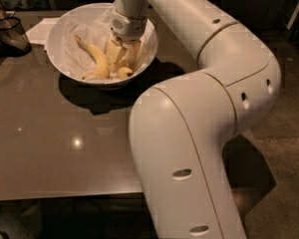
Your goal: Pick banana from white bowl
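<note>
The white bowl (57, 59) stands at the table's far side, lined with crumpled white paper. A yellow banana (95, 58) lies curved in its left half, and its short stub end (123, 73) shows near the front wall. My gripper (122, 59) reaches down into the bowl from the white arm (204, 39). It sits just right of the banana, low against the paper lining. Whether it touches the banana is hard to tell.
A dark glass vessel (10, 34) stands at the far left of the grey table (55, 148). A white paper sheet (42, 30) lies behind the bowl on the left. My large arm link (189, 173) fills the foreground right, over the table's front right corner.
</note>
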### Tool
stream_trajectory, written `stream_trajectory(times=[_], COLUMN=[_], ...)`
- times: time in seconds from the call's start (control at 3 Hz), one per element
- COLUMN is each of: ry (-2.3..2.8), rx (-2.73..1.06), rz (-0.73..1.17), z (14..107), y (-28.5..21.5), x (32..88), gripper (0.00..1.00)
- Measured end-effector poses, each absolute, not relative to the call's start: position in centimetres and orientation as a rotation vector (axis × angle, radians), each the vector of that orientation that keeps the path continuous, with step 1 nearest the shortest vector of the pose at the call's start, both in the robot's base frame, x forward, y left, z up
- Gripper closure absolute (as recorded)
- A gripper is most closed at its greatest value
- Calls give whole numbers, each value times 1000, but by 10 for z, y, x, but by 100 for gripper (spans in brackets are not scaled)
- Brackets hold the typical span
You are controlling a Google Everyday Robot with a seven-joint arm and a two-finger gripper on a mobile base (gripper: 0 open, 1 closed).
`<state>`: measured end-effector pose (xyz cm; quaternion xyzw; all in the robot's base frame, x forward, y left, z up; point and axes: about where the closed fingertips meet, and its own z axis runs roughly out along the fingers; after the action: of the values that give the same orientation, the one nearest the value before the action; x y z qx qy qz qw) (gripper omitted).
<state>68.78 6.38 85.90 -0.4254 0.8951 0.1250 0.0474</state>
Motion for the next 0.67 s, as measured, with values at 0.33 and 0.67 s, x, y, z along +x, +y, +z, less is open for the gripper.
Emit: stream_trajectory(times=[0.33, 0.67], ry=[2738, 2745], rx=[-1302, -1306], rz=[388, 397], z=[853, 847], y=[66, 68], x=[691, 693], gripper=[46, 47])
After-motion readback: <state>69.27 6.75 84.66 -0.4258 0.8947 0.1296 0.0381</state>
